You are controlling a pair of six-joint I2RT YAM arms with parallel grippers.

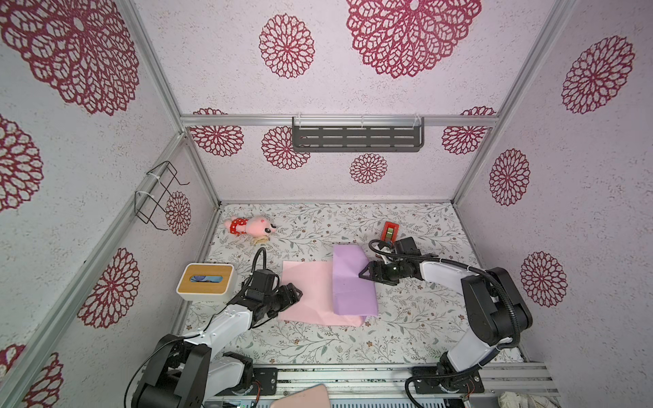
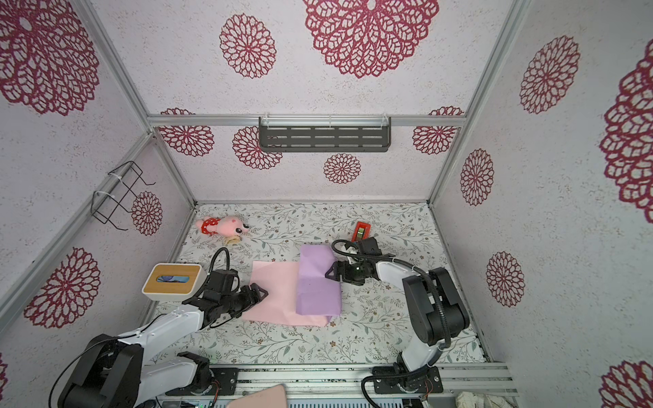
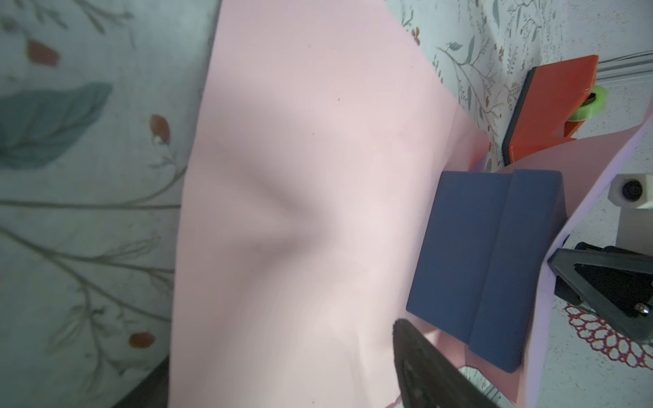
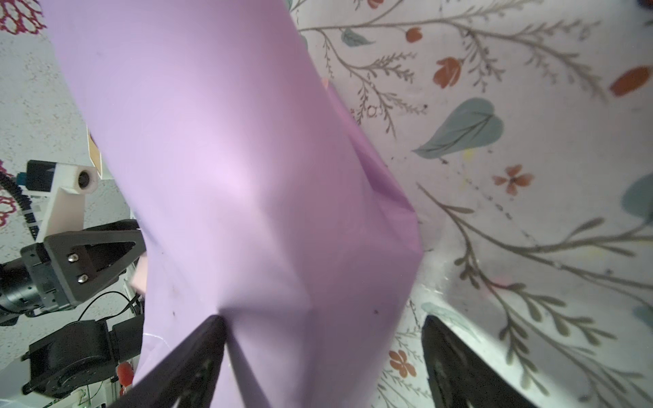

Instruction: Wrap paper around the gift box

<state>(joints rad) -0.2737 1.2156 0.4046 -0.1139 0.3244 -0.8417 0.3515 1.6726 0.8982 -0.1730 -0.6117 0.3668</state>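
Left wrist shows gift box (image 3: pixel 477 261) beyond left hand (image 3: pixel 282 341)

We see the thin pink-and-lilac paper sheet (image 1: pixel 307 293) lying mid-way across the floral-print tabletop (image 1: pixel 318 346), its right part folded over the matte navy cuboid gift box (image 3: pixel 477 265). Left of it stands the white wooden-topped tissue box (image 1: pixel 206 282). Behind it is the red tape dispenser (image 1: pixel 389 230), and at the back left the pink plush toy (image 1: pixel 251 226).

I see rosette-papered walls (image 1: pixel 335 88); below the grey shelf (image 1: pixel 357 137), a leaf-print table (image 1: pixel 318 339); left of it, perhaps a wire basket (image 1: pixel 159 194).
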